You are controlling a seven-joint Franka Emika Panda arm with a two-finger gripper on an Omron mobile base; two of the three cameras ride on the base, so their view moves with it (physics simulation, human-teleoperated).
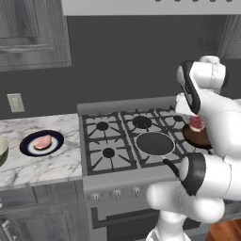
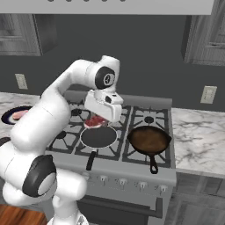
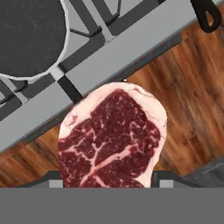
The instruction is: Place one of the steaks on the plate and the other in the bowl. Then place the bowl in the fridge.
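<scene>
Gripper [image 2: 97, 121] pinching the marbled steak [image 2: 94, 121], held up over the stove [image 2: 145, 115] front so it can travel. Pink steak [image 1: 42, 141] already on plate [image 1: 29, 149], left of stove on surface [image 1: 52, 162]. Bowl [image 1: 2, 149] further left, prob. next stop.

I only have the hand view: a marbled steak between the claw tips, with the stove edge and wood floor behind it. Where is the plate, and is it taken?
Observer: The plate sits on the marble counter left of the stove, with the pale steak lying on it.
Operator: And the bowl?
Observer: The bowl is on that counter too, left of the plate, cut off by the edge of the left base view.
Operator: Where is the claw over the stove?
Observer: The claw holds the marbled steak in the air near the black round pan.
</scene>
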